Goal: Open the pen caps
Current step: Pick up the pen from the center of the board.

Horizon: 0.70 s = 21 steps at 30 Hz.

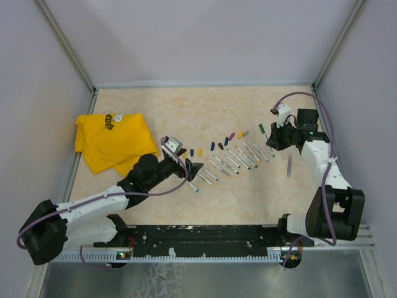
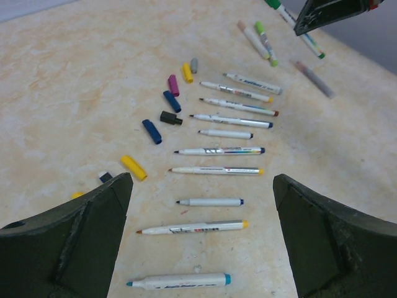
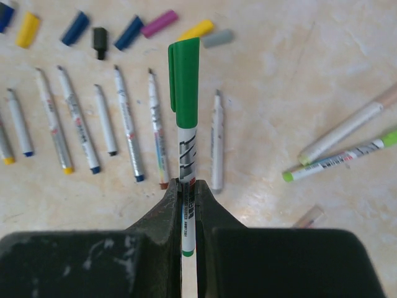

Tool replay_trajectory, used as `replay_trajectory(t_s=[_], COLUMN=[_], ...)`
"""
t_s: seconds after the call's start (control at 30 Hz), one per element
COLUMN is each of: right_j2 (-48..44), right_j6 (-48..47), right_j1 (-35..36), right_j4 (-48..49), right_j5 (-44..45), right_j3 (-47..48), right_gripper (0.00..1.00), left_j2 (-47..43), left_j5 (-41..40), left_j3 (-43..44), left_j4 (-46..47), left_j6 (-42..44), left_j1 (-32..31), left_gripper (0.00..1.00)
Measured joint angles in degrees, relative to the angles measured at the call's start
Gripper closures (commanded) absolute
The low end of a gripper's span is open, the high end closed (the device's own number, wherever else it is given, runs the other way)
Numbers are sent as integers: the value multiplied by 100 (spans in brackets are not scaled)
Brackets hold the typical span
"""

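Note:
My right gripper [image 3: 187,186] is shut on the white barrel of a pen [image 3: 187,155] that still wears its green cap [image 3: 184,81], held above the table at the right [image 1: 271,138]. Several loose pen caps lie in a row: magenta [image 3: 159,23], yellow [image 3: 196,30], grey [image 3: 217,39], black [image 3: 99,42], blue [image 3: 74,28]. Below them lies a row of uncapped pens [image 2: 217,151]. My left gripper [image 2: 201,186] is open and empty over the near end of that row [image 1: 193,169], above a teal-tipped pen [image 2: 180,280].
A crumpled yellow cloth [image 1: 111,139] lies at the left. Capped pens with light-green ends [image 3: 338,158] lie to the right of the row, and a single pen [image 1: 289,165] lies nearer the right arm. Walls close in the table on three sides.

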Motion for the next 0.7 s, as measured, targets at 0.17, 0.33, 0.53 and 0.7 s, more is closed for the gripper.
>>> replay_trajectory(t_s=[0.17,0.33,0.53,0.7], right_j2=[-409,-570,-693,-695], right_j6=[-24,-63,-74,-79], right_j1=[197,678,1060,1207], right_j4=[-33,-31,-28,-31], right_j5=[-870,-1405,-1797,-1928], right_j3=[-39,-46,-140,-153], right_gripper=[100,100,100,100], left_j2=[-533,-946,-804,-168], left_j5=[638,1016,1202,1300], left_j3=[-518,-951,-1480,-1622], left_j4=[833,1659,2892,3759], left_j6=[-671,-1502,-2437,-3003], left_j1=[245,295,295,295], left_gripper=[0,0,0,0])
